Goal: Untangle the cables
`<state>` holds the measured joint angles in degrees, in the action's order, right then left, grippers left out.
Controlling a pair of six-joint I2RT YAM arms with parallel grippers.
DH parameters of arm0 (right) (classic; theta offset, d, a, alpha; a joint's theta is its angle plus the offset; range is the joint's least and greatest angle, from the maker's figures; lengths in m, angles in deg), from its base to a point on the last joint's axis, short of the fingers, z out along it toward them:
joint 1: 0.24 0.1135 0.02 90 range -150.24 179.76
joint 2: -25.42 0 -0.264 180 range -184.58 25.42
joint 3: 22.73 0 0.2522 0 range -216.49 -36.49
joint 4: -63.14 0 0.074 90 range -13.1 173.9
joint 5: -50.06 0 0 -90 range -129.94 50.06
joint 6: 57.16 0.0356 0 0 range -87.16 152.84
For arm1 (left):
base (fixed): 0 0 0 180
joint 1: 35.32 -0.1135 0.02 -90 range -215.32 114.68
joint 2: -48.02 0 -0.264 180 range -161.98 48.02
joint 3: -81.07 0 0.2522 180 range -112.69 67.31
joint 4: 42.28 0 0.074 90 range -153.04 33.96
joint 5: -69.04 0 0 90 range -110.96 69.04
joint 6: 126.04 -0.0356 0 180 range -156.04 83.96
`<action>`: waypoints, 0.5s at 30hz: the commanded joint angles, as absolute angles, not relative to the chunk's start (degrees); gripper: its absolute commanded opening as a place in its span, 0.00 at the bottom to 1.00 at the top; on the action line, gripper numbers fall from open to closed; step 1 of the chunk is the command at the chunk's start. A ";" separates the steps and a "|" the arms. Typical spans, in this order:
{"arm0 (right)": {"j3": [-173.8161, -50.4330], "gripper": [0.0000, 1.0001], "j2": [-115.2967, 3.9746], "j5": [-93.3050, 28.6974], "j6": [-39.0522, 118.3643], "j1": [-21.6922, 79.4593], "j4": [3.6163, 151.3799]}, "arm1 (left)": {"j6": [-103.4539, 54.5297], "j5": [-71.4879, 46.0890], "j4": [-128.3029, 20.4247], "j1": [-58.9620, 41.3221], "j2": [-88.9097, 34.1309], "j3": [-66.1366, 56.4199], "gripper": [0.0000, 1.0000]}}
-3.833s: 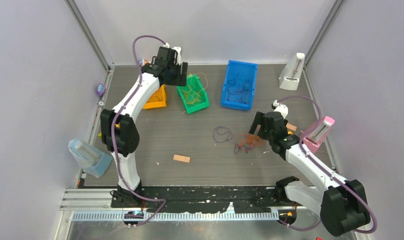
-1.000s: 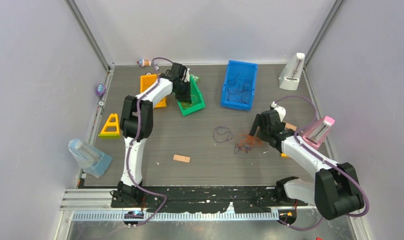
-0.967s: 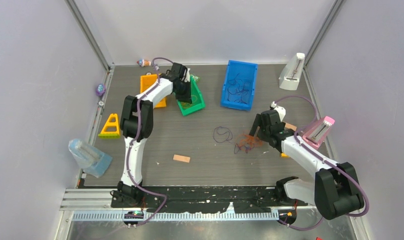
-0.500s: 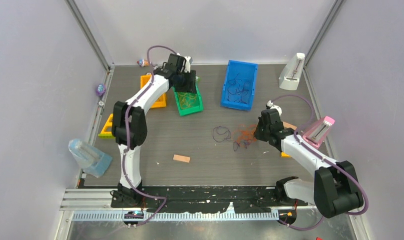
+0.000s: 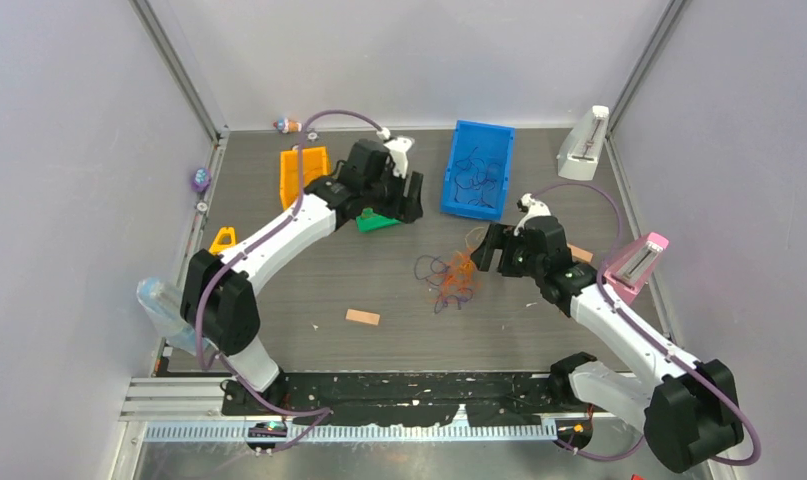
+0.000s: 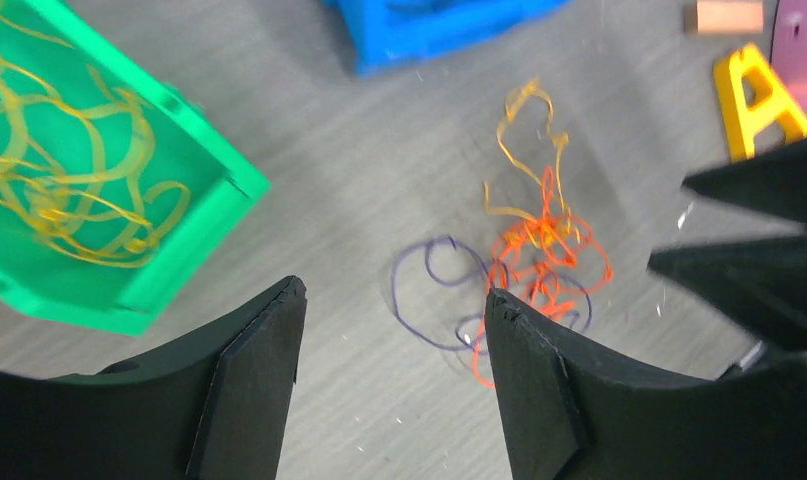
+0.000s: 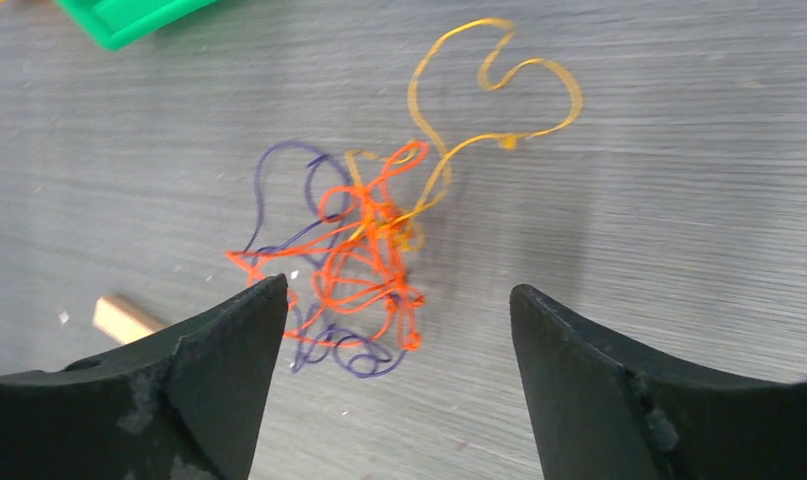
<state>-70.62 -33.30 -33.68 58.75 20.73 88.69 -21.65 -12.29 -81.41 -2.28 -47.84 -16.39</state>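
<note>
The cables lie as one small tangle of orange-red, dark purple and yellow strands in the middle of the table, seen close in the right wrist view and the left wrist view. A yellow loop sticks out of the tangle. My right gripper hangs open just over and beside the tangle, with nothing between its fingers. My left gripper is open and empty too, above bare table left of the tangle.
A green bin holding yellow cables sits under the left arm. A blue bin with dark cables and an orange bin stand at the back. A wooden block, a yellow A-shaped piece and a pink holder are nearby.
The left arm swung from the green bin toward the centre and its gripper stayed open. The right gripper shut, dragged the tangle left, then opened. A yellow strand now sticks out.
</note>
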 commanded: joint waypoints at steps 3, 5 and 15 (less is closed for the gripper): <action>-73.33 0.89 -31.73 -44.75 58.44 19.00 93.77 | -21.35 -9.99 -77.15 0.56 -44.18 -8.26 0.66; -73.60 0.89 -33.16 -42.59 58.35 18.72 93.22 | -21.26 -9.53 -77.17 0.83 -43.93 -6.35 0.66; -73.23 0.95 -42.97 -26.63 57.34 20.90 81.93 | -26.75 1.88 -73.16 2.00 -48.51 1.21 0.66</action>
